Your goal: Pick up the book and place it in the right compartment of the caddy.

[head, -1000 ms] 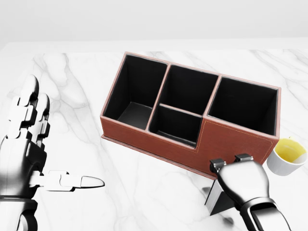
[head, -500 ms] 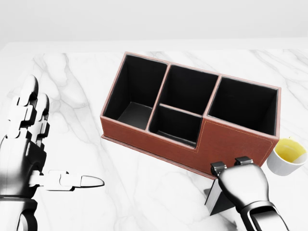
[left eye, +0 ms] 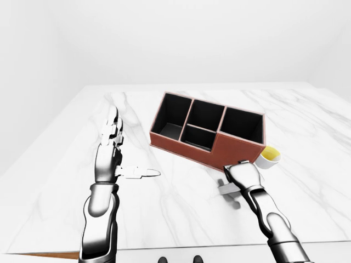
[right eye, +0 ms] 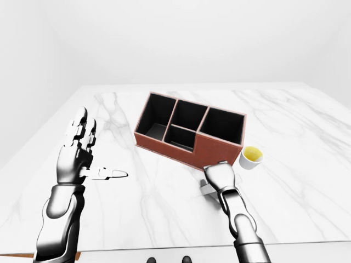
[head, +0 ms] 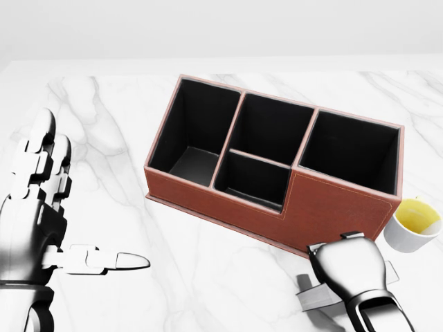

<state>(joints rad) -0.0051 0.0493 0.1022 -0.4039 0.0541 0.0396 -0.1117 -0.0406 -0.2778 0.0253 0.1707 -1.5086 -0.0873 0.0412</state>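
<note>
white marble-veined surface (head: 124, 138) carries everything in view. largest thing on it: a red-brown leather-look caddy with black-lined compartments (head: 332, 207), set at a slant. four compartments show, and all look bare inside; the right compartment (head: 349, 149), toward head view right, has no book in it. so placement is not done.

just beside the caddy's right end stands a small white cup with yellow contents (head: 413, 225), near enough to the target end to matter when the book comes over.

left hand (head: 41, 221) is held up over the surface at head view left, well apart from the caddy, fingers straight and close together, thumb out sideways, nothing in it.

right hand (head: 349, 266) is low at the bottom of the head view, just below the caddy's near wall, knuckles up, lying over the small grey book (head: 318, 299). the book lies flat or nearly flat on the surface, with only its edge and a corner showing from under the palm. the fingers are hidden beneath the hand, so i cannot tell whether they have closed round the book or merely press on top.

judgement: early stage. the book is reached but not visibly lifted; grasp unconfirmed. left to do: secure the grip, raise it above the caddy wall, carry it to the right compartment, lower it in, let go.
</note>
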